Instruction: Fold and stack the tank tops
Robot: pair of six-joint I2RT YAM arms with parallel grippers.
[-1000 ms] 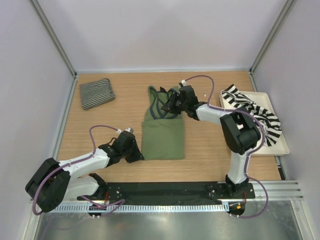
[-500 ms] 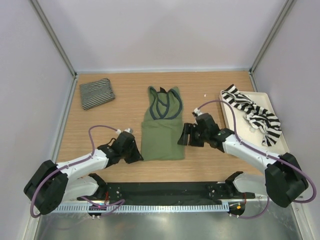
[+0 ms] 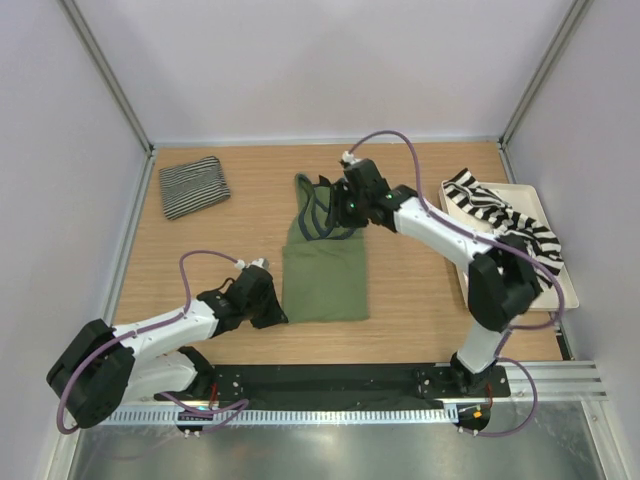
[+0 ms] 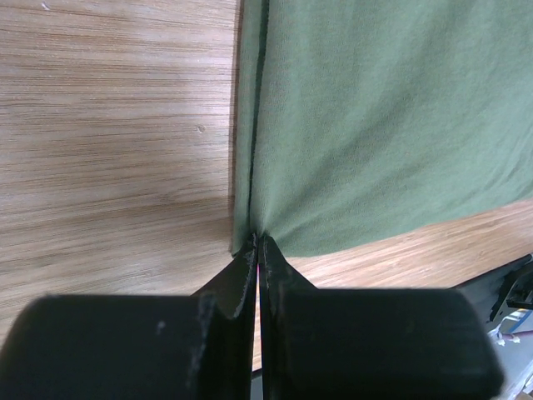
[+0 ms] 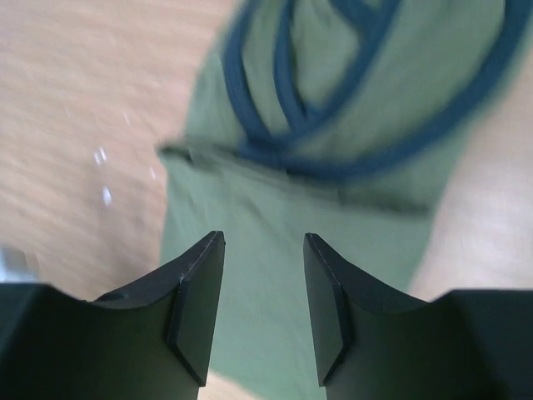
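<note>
The olive green tank top (image 3: 325,265) lies flat mid-table, folded lengthwise, its dark-trimmed straps (image 3: 322,205) at the far end. My left gripper (image 3: 274,310) is shut on its near-left hem corner; in the left wrist view the closed tips (image 4: 258,242) pinch the green cloth (image 4: 375,125). My right gripper (image 3: 343,212) hovers open over the strap end; in the right wrist view (image 5: 262,250) green cloth (image 5: 350,208) and blue-edged straps (image 5: 333,158) show between the spread fingers. The pinstriped tank top (image 3: 193,186) lies folded at the far left. The broad-striped tank top (image 3: 505,225) lies crumpled on the tray.
The cream tray (image 3: 560,292) stands at the right edge of the table, against the right wall. Walls close in the far, left and right sides. Bare wood (image 3: 220,250) lies between the green top and the pinstriped one.
My right gripper was at the straps, swung to the top's near right edge, and is now back over the straps, open. The left gripper has held still on the hem corner.
</note>
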